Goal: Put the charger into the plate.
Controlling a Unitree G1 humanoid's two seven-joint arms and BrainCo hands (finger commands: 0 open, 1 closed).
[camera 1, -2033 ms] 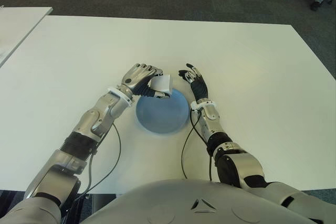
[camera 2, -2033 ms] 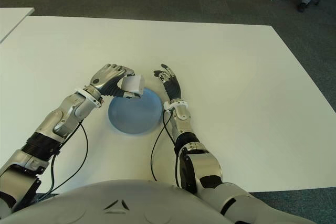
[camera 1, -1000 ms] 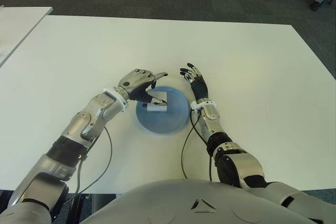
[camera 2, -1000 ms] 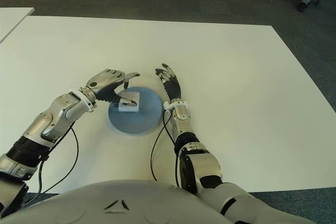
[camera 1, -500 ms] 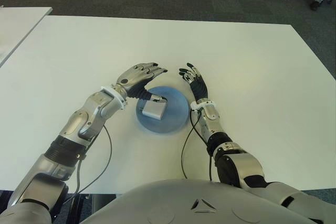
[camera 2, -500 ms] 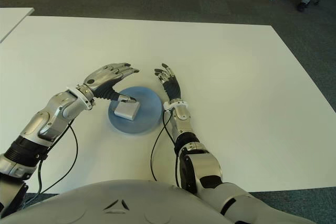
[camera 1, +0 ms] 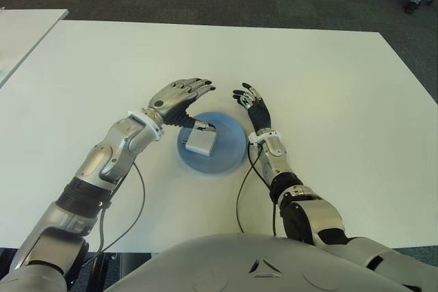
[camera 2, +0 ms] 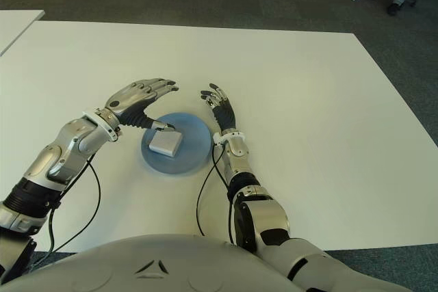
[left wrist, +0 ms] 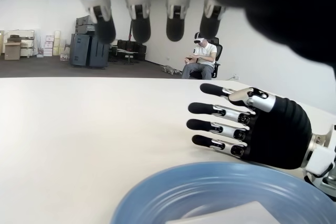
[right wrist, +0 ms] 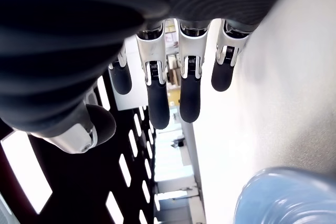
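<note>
Left eye view: white charger (camera 1: pixel 201 143), a squarish block, lies inside the blue plate (camera 1: pixel 229 154) at frame centre, toward the plate's left half. Plate sits on the white counter (camera 1: pixel 328 87). Left hand (camera 1: pixel 179 96) hovers over the plate's upper-left edge, fingers spread and holding nothing, thumb tip close to the charger's upper edge; contact cannot be told. Right hand (camera 1: pixel 254 108) shows just right of the plate, fingers extended and loosely fanned, empty.

Left wrist view: left hand's fingertips (left wrist: pixel 139 23) hang apart along the top. Plate rim (left wrist: pixel 157 190) fills the lower frame; right hand beyond it at right. A seated person (left wrist: pixel 202 61) shows far off.

Right wrist view: right hand's fingers (right wrist: pixel 157 85) straight, separated; plate edge (right wrist: pixel 273 195) at lower right.
</note>
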